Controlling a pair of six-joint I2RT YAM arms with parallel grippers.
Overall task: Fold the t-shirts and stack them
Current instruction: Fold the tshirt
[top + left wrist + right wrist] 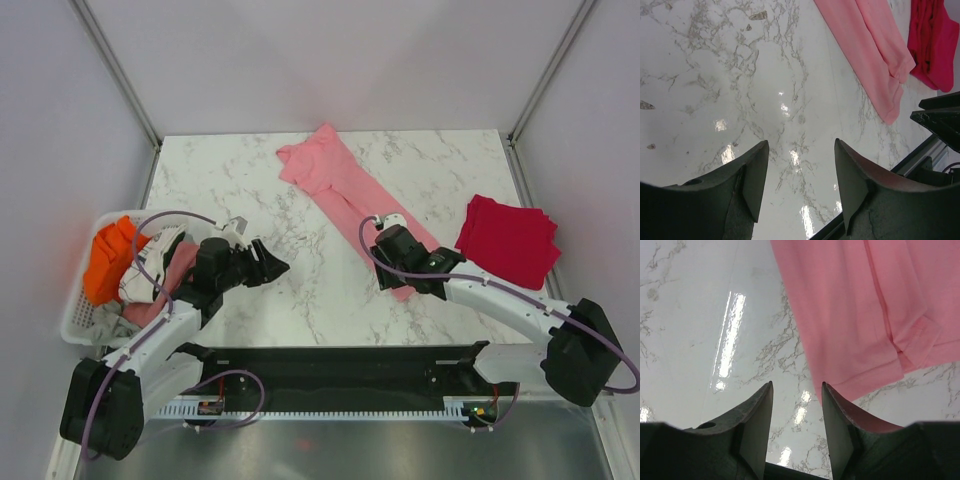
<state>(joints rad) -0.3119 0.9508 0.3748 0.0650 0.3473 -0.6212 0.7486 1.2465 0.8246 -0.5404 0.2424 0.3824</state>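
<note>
Light pink t-shirt (345,195) folded into a long strip, slanting from twelve toward five o'clock. Crimson t-shirt (508,240) folded at three o'clock. Right gripper (796,385) gaping at strip's near end; left gripper (800,142) gaping over marble table (230,180), eight o'clock.

Lighting: bright, even and diffuse, from overhead. Shadows under the arms are faint and soft-edged.
Glare: white streaks on the glossy white, grey-veined marble tabletop (715,75) in both wrist views, the longest left of centre in the right one.
Focus: the top view is sharp throughout. The black two-finger left gripper (800,142) and right gripper (797,383) are slightly soft in the close foreground.
Colour: a faint orange-red tint on the pale left wall panel (60,250).
</note>
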